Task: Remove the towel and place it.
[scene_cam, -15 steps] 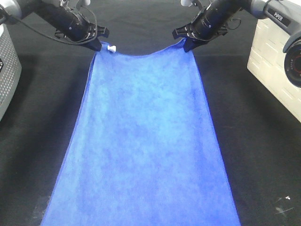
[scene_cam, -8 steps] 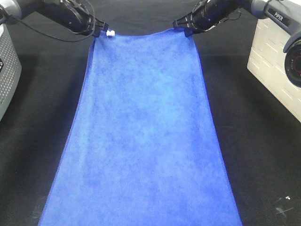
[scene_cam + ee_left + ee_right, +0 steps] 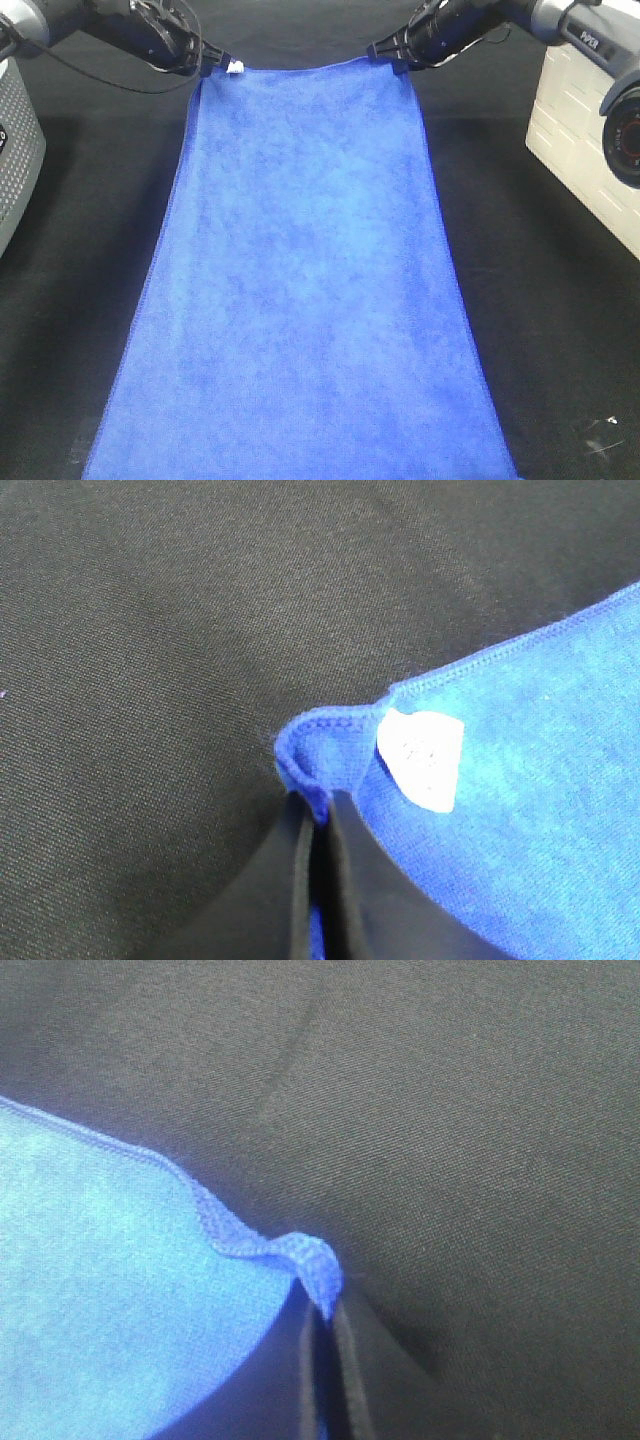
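The bright blue towel (image 3: 305,280) lies stretched lengthwise over the black table cloth (image 3: 70,300), its near end running out of the exterior high view. My left gripper (image 3: 208,64) is shut on the towel's far left corner, right beside the small white tag (image 3: 236,68). My right gripper (image 3: 398,62) is shut on the far right corner. In the left wrist view the closed fingers (image 3: 300,880) pinch the stitched hem (image 3: 310,750) next to the tag (image 3: 422,758). The right wrist view shows the pinched corner (image 3: 315,1265) puckered between closed fingers (image 3: 345,1380).
A grey perforated box (image 3: 15,150) stands at the left edge. A cream-coloured unit (image 3: 585,140) stands at the right edge. Black cloth shows on both sides of the towel.
Both grippers have pulled the towel's far edge away from the camera and outward. The sagging edge between them is now taut and straight, and the towel lies flatter.
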